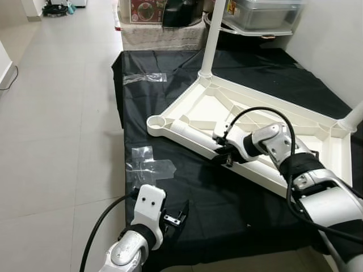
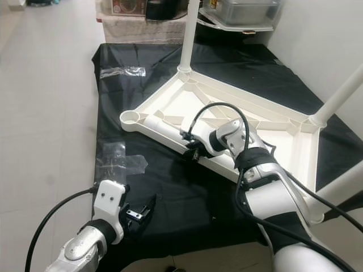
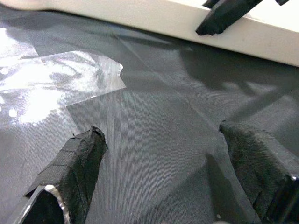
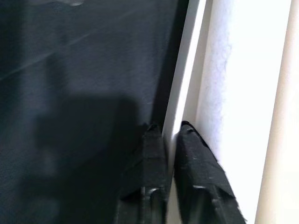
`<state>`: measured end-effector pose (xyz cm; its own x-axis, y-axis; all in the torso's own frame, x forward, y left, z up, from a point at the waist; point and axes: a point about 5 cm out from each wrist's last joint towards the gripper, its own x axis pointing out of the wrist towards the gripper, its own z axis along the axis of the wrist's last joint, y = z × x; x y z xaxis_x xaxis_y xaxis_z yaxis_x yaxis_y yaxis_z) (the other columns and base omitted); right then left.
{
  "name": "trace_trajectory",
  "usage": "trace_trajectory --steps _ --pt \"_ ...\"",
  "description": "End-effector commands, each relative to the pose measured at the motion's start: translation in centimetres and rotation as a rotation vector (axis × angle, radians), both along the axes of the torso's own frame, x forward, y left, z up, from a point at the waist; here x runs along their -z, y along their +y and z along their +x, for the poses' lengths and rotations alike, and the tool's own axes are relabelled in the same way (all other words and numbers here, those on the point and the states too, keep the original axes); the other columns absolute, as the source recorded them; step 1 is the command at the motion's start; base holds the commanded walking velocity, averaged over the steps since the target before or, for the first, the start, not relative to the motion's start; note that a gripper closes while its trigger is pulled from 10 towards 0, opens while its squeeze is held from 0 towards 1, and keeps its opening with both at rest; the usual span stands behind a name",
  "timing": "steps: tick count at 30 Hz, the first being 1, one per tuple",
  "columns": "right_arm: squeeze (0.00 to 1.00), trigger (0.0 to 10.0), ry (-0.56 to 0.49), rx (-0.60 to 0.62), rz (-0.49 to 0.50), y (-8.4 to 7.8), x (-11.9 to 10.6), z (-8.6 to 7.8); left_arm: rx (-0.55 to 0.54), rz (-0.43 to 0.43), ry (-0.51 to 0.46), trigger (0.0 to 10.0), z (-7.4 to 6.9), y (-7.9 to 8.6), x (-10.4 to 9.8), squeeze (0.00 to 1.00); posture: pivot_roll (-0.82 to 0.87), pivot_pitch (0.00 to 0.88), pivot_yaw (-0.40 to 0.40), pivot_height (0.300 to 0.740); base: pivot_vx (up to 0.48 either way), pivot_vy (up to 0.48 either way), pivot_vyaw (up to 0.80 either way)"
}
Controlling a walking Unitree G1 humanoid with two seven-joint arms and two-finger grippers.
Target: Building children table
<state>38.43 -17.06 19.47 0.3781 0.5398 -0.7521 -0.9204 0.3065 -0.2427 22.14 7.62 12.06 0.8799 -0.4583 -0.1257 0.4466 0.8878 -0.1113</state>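
Lying on black cloth over a work table, upturned table, rim pinched by right gripper; left gripper jaws wide.

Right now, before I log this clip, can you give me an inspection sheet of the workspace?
Surface: black cloth spread over a work table.
Job's things: white tabletop lying upside down on the cloth, ribs up; three legs fitted upright, one at the far corner; a loose leg lies along the near edge by an empty corner socket.
Clutter: clear plastic wrap on the cloth, another piece farther back.
Grippers: right gripper with jaws pinched on the tabletop's near rim; left gripper with jaws open, low over bare cloth.
Cables: black cable looped over the right wrist; another off the left arm.
Surroundings: bins and boxes beyond the cloth.
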Motion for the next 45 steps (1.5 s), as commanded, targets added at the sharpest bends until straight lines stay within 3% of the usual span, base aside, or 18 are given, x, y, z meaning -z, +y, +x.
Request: trace_trajectory --steps 1,9,14,20,22,23,25,28,32,37,40,45 --pt "0.00 0.0 0.128 -0.112 -0.048 0.4 2.6 -1.3 0.007 -0.008 0.046 10.0 -0.3 -0.2 0.7 0.00 0.08 0.164 -0.107 0.740 0.000 0.000 0.00" --pt "0.00 0.0 0.160 -0.236 -0.041 0.2 2.1 -2.1 0.006 -0.011 0.046 10.0 -0.3 -0.2 0.7 0.00 0.07 0.167 -0.106 0.740 0.000 0.000 0.00" --pt "0.00 0.0 0.243 -0.362 -0.122 -1.7 2.3 -3.4 0.006 -0.011 0.046 10.0 -0.3 -0.1 0.6 0.00 0.07 0.170 -0.103 0.740 0.000 0.000 0.00" --pt "0.00 0.0 0.289 -0.404 -0.225 -3.4 3.0 -4.2 0.010 -0.011 0.038 10.0 -0.2 -0.1 0.6 0.00 0.07 0.170 -0.101 0.740 0.000 0.000 0.00" --pt "0.00 0.0 0.297 -0.425 -0.237 -3.6 3.1 -4.4 0.029 -0.014 -0.001 10.0 -0.3 -0.3 0.1 0.00 0.07 0.168 -0.102 0.740 0.000 0.000 0.00" --pt "0.00 0.0 0.304 -0.439 -0.245 -3.8 3.2 -4.7 0.060 -0.006 -0.089 10.0 -0.5 -0.5 -1.0 0.00 0.07 0.166 -0.101 0.740 0.000 0.000 0.00" --pt "0.00 0.0 0.304 -0.439 -0.245 -3.8 3.2 -4.7 0.060 -0.006 -0.089 10.0 -0.5 -0.5 -1.0 0.00 0.07 0.166 -0.101 0.740 0.000 0.000 0.00" --pt "0.00 0.0 0.311 -0.473 -0.258 -3.8 3.6 -5.1 0.095 -0.035 -0.248 10.0 -0.9 -0.7 -3.9 0.00 0.07 0.166 -0.104 0.740 0.000 0.000 0.00" --pt "0.00 0.0 0.319 -0.549 -0.300 -4.0 4.4 -6.0 0.073 -0.006 -0.351 10.0 -0.5 -0.4 -6.0 0.00 0.07 0.162 -0.109 0.740 0.000 0.000 0.00" --pt "0.00 0.0 0.320 -0.601 -0.334 -4.1 4.7 -6.4 0.062 -0.005 -0.356 10.0 -0.2 -0.5 -6.1 0.00 0.07 0.162 -0.110 0.740 0.000 0.000 0.00" --pt "0.00 0.0 0.322 -0.685 -0.408 -4.7 5.0 -7.2 0.049 0.010 -0.347 10.0 0.1 -0.5 -5.5 0.00 0.07 0.158 -0.108 0.740 0.000 0.000 0.00" --pt "0.00 0.0 0.301 -0.737 -0.467 -4.9 4.7 -7.1 0.052 0.018 -0.334 10.0 0.1 -0.4 -5.0 0.00 0.07 0.154 -0.105 0.740 0.000 0.000 0.00"
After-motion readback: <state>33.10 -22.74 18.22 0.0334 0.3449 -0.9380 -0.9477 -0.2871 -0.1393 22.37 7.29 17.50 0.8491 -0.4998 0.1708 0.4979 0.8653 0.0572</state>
